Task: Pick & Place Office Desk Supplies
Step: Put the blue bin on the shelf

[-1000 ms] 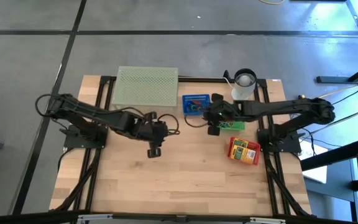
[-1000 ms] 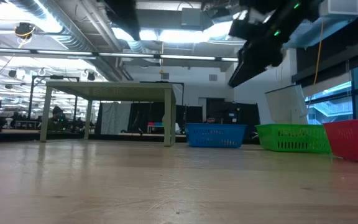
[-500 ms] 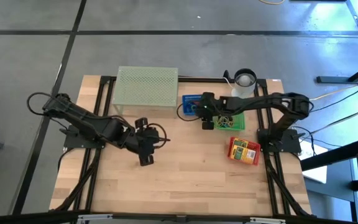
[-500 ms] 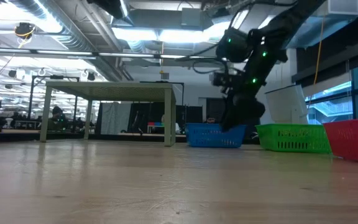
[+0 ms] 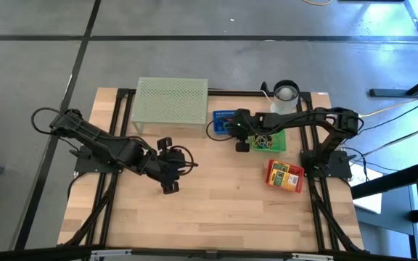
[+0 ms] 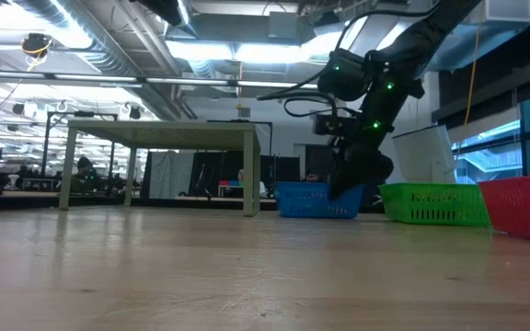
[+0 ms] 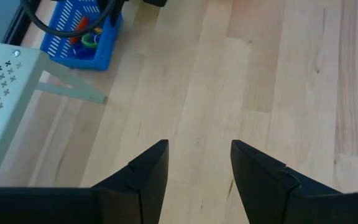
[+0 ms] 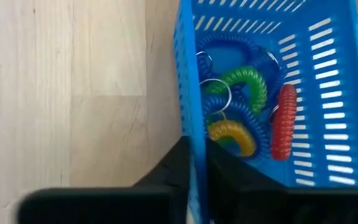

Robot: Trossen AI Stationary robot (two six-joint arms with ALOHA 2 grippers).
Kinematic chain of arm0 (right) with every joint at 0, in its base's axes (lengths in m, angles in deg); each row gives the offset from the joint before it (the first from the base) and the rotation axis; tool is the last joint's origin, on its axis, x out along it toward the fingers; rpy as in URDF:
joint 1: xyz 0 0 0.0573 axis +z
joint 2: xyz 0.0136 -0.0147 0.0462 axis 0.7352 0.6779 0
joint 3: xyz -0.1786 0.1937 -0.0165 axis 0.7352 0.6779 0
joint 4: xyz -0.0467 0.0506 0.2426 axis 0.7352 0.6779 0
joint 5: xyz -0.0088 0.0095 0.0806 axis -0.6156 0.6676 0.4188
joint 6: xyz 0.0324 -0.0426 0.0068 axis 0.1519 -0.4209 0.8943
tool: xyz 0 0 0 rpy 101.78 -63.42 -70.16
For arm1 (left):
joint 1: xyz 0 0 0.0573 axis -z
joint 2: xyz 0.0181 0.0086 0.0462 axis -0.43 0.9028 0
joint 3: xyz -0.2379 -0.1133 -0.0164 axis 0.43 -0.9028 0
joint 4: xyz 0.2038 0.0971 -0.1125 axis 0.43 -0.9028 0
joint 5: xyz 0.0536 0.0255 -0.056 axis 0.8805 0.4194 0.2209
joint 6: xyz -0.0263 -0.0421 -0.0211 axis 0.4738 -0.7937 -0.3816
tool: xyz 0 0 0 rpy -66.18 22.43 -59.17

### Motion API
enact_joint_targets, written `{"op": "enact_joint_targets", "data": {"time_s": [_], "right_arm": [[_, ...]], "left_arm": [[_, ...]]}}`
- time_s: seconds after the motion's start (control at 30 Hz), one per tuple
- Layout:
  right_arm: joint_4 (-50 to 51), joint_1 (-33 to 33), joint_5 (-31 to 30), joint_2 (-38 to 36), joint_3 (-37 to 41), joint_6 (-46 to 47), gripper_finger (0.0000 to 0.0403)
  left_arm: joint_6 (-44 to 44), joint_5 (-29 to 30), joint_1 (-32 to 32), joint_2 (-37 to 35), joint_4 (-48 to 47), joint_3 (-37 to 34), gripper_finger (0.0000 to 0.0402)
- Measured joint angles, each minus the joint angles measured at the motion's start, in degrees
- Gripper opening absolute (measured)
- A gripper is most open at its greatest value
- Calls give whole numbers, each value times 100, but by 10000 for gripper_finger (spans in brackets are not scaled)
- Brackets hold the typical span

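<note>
A blue slatted basket [image 5: 227, 122] stands on the table and holds coiled loops [image 8: 241, 112] in blue, green, yellow and red. My right gripper [image 8: 194, 155] is at the basket's near side, its fingers astride one wall. A green basket [image 5: 271, 141] of small items and a red basket [image 5: 285, 175] with yellow-green boxes stand to the right. My left gripper [image 7: 197, 162] is open over bare wood [image 5: 167, 177], left of the table's middle. My right gripper has the blue basket's near wall [image 8: 187, 118], one finger outside [image 8: 173, 171] and one inside [image 8: 235, 177]. The fingers come from above, pointing down. The basket's bottom [image 6: 318, 213] sits on the table.
The pale green mesh stand [image 5: 171, 101] is at the far edge, left of the blue basket, with one leg [image 7: 73, 93] showing in the left wrist view. A white cup [image 5: 285, 94] stands at the far right. Open wood spans the table's near half.
My right gripper has dropped from high above the table to the blue basket's near wall, its arm folding at the elbow. My left gripper has drawn back toward the table's left and near edges. Both have kept still in the last half second.
</note>
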Motion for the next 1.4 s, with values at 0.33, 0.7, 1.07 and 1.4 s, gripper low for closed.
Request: {"op": "enact_joint_targets", "data": {"time_s": [0.33, 0.7, 1.07, 1.4], "right_arm": [[480, 101, 462, -122, -2, -135, 10], [873, 1261, 667, -363, 0, -2655, 12], [888, 2251, 762, -365, -46, -3440, 28], [669, 2559, 900, -369, -376, -2105, 30]], "left_arm": [[0, -6, 0, 0, -10, 0, 168], [2, 250, 0, 0, -446, 0, 168], [0, 251, 0, 0, -444, 0, 168], [2, 421, -9, 0, -431, 0, 168]]}}
